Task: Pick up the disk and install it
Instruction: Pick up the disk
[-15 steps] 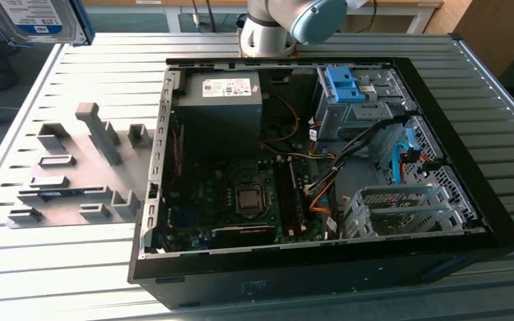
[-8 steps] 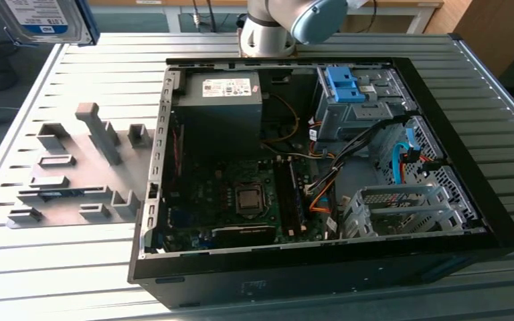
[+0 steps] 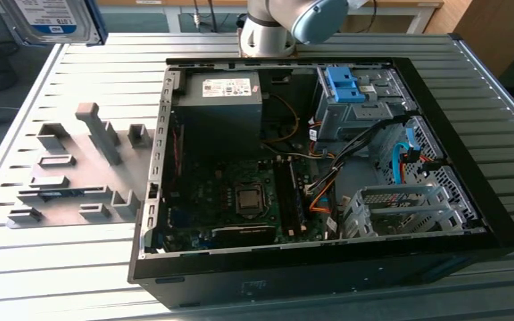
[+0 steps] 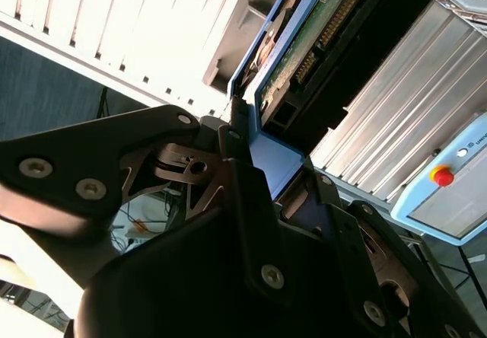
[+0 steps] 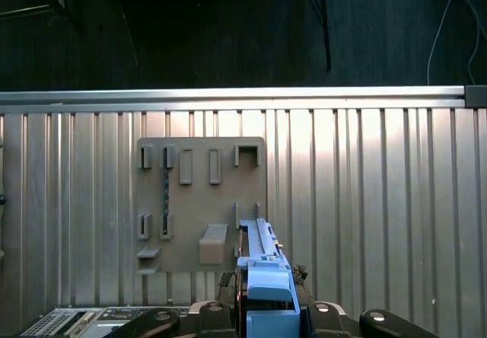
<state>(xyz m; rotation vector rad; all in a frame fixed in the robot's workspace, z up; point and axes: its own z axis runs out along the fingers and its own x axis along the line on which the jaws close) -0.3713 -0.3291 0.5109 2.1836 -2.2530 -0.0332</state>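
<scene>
Disk (image 3: 53, 20) hangs at the exterior view's far left, clear above the slatted worktop (image 3: 96, 73) w/ its grey fixture plate (image 3: 78, 167). Pincer (image 4: 272, 163) is clamped on the disk's blue rail frame. Open PC case (image 3: 328, 167) sits further right, blue bracket (image 3: 345, 83) inside.

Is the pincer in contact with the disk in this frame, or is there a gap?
Touching. In the second wrist view the pincer clamps the blue rail frame of the disk from both sides, with no gap showing.
</scene>
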